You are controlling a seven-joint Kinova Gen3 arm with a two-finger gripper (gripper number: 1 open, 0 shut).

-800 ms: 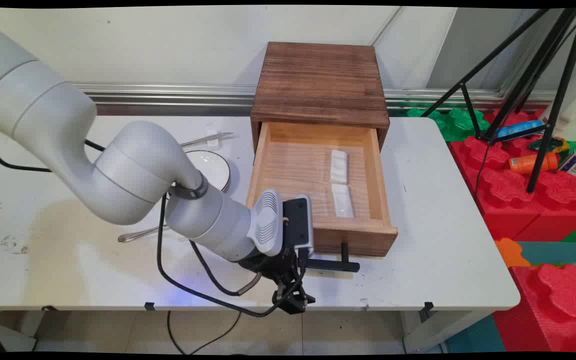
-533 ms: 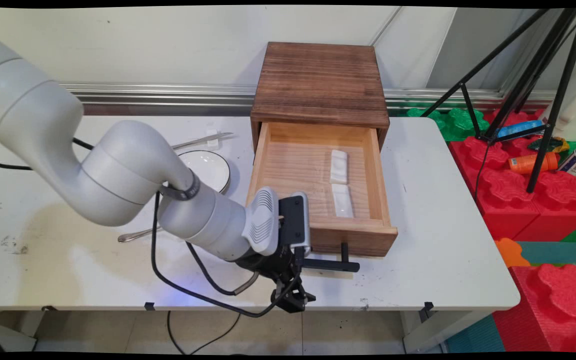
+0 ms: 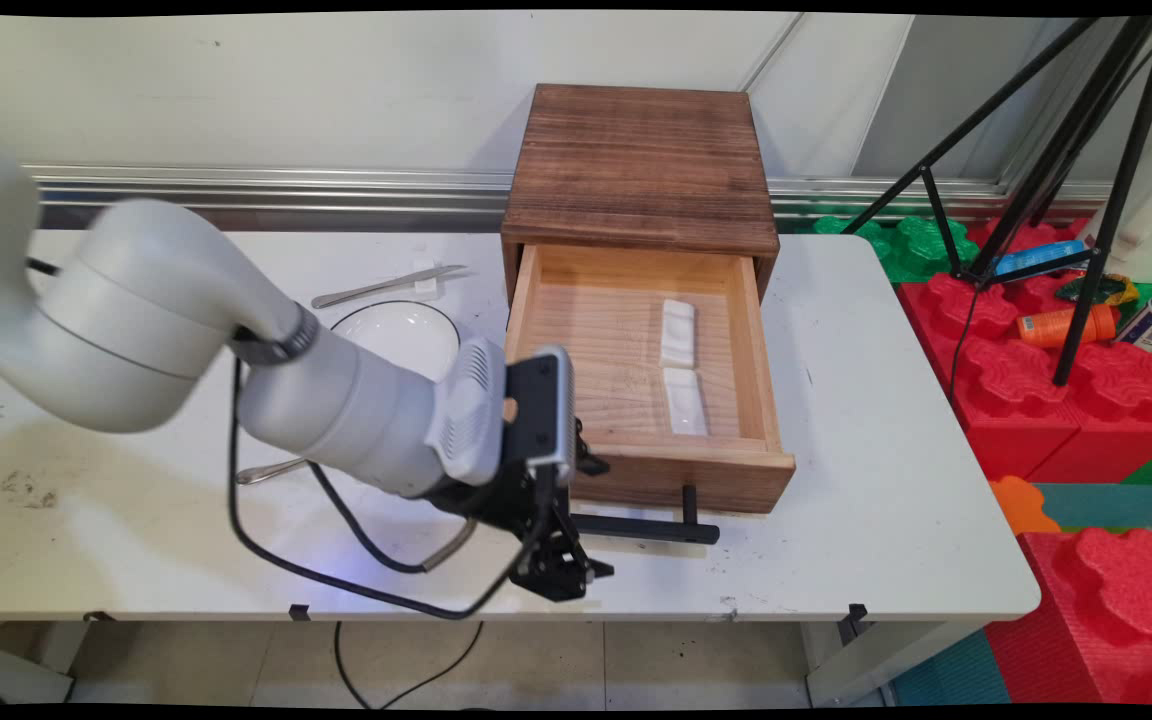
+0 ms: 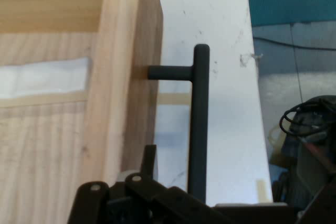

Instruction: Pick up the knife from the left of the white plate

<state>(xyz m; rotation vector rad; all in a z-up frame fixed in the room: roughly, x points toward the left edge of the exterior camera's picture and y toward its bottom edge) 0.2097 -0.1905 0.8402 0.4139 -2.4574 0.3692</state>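
Tool (image 3: pixel 561 578) low at the worktop's (image 3: pixel 886 500) near edge, beside the left end of the open drawer's (image 3: pixel 636 370) black handle (image 3: pixel 648 527); fingers fully open.

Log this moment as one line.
pincer: beside drawer handle, fully open | drawer: open, two white pieces inside | plate, utensils left

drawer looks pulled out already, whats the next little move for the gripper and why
Probably back the gripper clear of the black handle and lift. The wooden drawer stands well out of the wooden cabinet, two white rests exposed, and the hand sits low at the handle's end.
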